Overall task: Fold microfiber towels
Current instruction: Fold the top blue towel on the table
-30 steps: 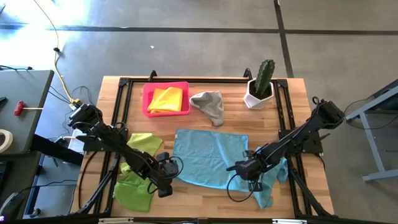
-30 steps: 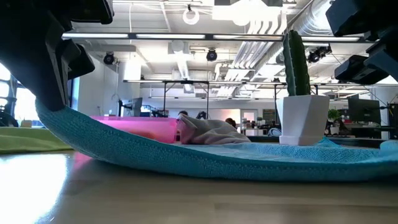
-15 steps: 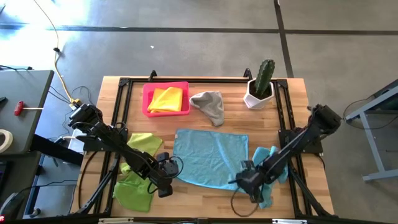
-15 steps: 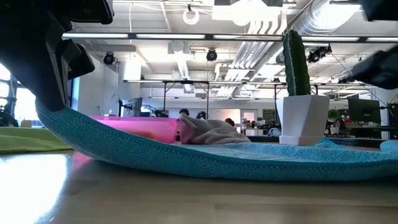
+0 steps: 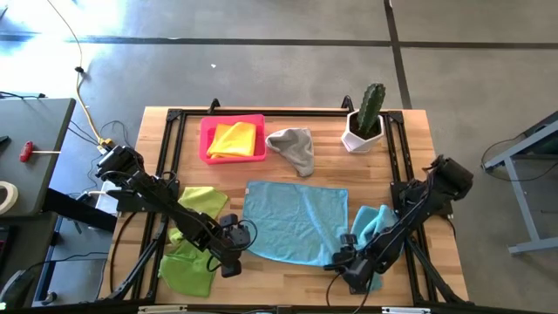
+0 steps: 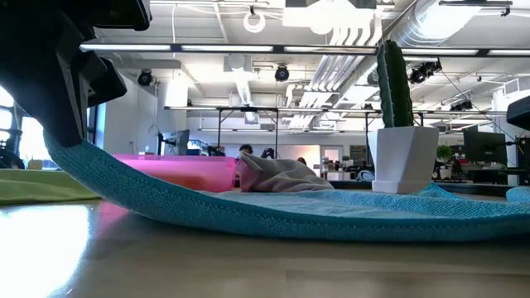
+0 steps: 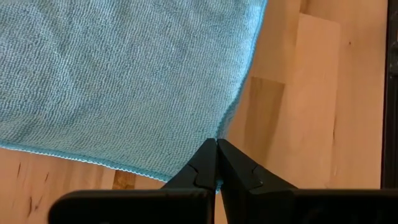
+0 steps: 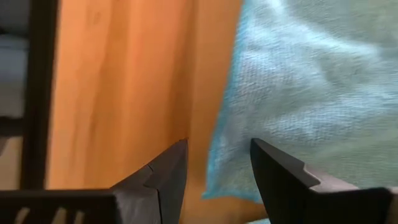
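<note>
at the near left corner of the spread light blue towel [image 5: 295, 221] on the counter [image 5: 288, 270], my left tool [image 5: 228, 254] is clamped on the cloth. my right tool [image 5: 349, 262], jaws apart, hangs by the near right corner. i should pinch that corner fully, then lift both evenly.

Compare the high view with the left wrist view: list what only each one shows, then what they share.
Only the high view shows the pink tray holding the yellow towel, the grey towel, the cactus pot, the green towels, the second blue towel and the open right gripper at the spread towel's near right corner.

Only the left wrist view shows the left gripper's jaws shut on the towel's corner, and the weave of the cloth.

Both show the spread blue towel, the wooden table and the left gripper.
</note>
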`<state>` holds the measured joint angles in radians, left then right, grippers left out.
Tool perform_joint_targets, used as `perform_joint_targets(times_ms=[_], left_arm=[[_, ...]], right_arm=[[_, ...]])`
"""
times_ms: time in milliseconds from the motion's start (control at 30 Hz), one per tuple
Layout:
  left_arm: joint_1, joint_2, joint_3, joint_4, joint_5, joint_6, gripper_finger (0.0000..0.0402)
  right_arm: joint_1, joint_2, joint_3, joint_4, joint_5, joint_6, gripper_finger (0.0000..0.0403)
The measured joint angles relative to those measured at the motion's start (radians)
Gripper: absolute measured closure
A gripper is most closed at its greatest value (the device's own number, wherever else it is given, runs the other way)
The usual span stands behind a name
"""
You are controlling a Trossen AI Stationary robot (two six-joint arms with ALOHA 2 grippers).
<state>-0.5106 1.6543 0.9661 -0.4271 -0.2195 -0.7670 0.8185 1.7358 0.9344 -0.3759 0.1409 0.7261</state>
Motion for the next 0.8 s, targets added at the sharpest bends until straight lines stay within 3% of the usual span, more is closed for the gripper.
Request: perform_joint_targets(times_ms=[100,500,633,800], left_arm=[[0.000,0.000,0.000,0.003,0.000,0.000,0.0401],[0.000,0.000,0.000,0.006,0.004,0.000,0.0401],[0.000,0.000,0.000,0.006,0.012,0.000,0.0401],[0.000,0.000,0.000,0.007,0.013,-0.004,0.0401]], right_arm=[[0.012,0.007,0.000,-0.001,0.061,0.000,0.0236],[0.043,0.051,0.004,-0.027,0.092,0.041,0.0242],[0.051,0.051,0.004,-0.063,0.096,0.047,0.0281],[0.051,0.051,0.004,-0.103,0.092,0.062,0.0367]])
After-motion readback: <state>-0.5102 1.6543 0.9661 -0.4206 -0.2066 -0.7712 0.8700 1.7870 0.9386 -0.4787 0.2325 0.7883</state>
